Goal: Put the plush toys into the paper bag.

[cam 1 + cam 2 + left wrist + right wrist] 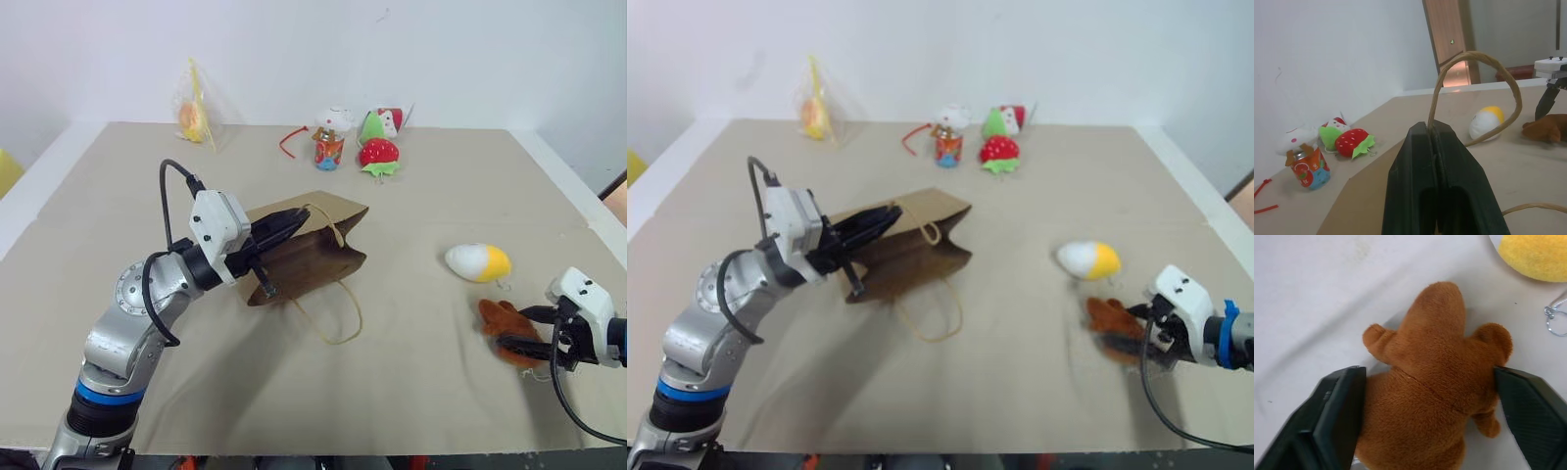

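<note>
1. The brown kraft paper bag (pixel 309 250) lies on its side near the middle of the beige table (pixel 431 196), with one looped cord handle (pixel 333 318) trailing toward the near edge.
2. The left gripper (pixel 279 227) is at the bag's left end, pinching its other cord handle (pixel 1476 93).
3. The white-and-yellow egg-shaped plush (pixel 477 262) lies well right of the bag.
4. The fuzzy brown animal plush (pixel 509 328) lies just nearer than the egg, between the fingers of the right gripper (pixel 524 331).
5. Along the far edge stand a small white-capped figure (pixel 331 137) and a red strawberry plush with green leaves (pixel 378 154) side by side, with a clear plastic packet (pixel 196 113) farther left.
</note>
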